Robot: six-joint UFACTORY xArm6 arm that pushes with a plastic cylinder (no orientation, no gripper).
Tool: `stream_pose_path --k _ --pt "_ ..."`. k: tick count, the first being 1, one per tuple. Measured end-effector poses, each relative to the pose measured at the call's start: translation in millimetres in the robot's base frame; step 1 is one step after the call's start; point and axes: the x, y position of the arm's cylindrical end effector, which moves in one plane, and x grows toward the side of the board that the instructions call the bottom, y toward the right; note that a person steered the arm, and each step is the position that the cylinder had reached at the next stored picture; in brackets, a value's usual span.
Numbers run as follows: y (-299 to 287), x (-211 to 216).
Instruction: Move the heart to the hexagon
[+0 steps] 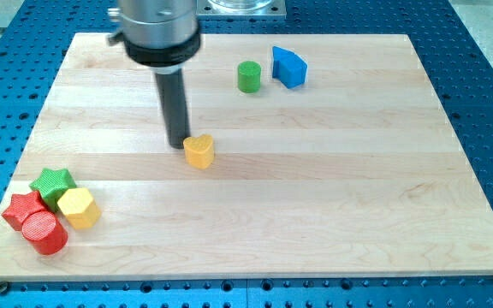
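Nearest the view's bottom left corner of the desk point(332, 222), a red cylinder point(44, 232) is sitting against a red star point(20, 209), with a green star point(54, 184) and the yellow hexagon point(79, 208) touching this cluster. Farther up, near the desk's middle, the yellow heart point(198, 151) is lying well apart from the hexagon, to its upper right. My tip point(178, 143) is resting just beside the heart, at its upper left. No claw is showing. Toward the view's top, a green cylinder point(248, 76) and a blue block point(288, 67) are standing close together.
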Motion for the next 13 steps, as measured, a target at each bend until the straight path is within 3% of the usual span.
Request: stream_pose_path --k 4,7,8,11,13 --pt "70 8" --pt "31 98" --pt "14 105" --pt "14 72" --pt "-41 66"
